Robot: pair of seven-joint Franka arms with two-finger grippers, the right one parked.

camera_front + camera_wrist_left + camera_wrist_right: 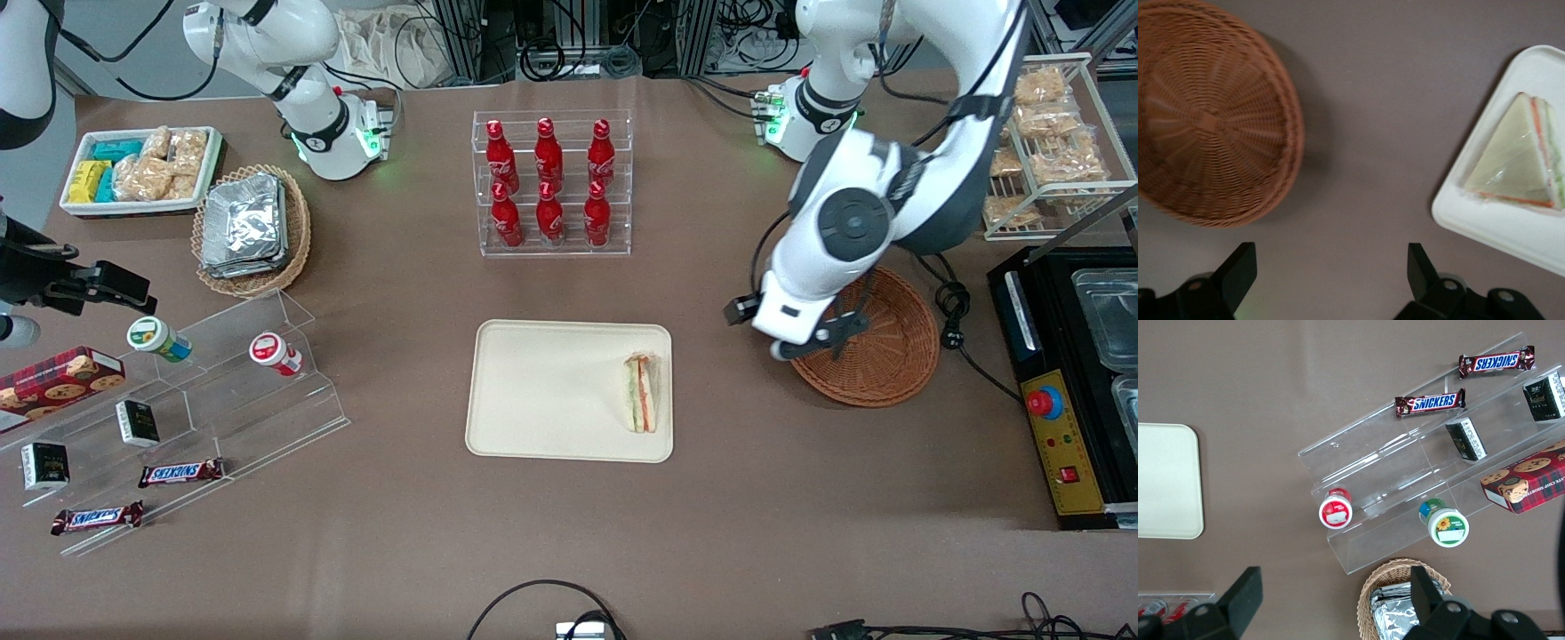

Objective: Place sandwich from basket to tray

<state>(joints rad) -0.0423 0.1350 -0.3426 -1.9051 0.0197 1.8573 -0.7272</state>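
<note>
The wrapped triangular sandwich (pixel 642 392) (pixel 1519 159) lies on the cream tray (pixel 551 391) (pixel 1498 223), at the tray's edge toward the working arm's end. The reddish-brown wicker basket (pixel 876 342) (pixel 1201 113) sits on the table with nothing in it. My left gripper (pixel 805 345) (pixel 1331 273) hangs above the table between tray and basket, partly over the basket's rim. It is open, with only bare brown tabletop between its black fingers (pixel 1238 270).
A clear rack of red bottles (pixel 551 182) stands farther from the front camera than the tray. A black machine (pixel 1067 382) and a wire rack of snacks (pixel 1053 142) lie at the working arm's end. Acrylic steps with snacks (pixel 178 418) and a foil-pack basket (pixel 251 229) are toward the parked arm's end.
</note>
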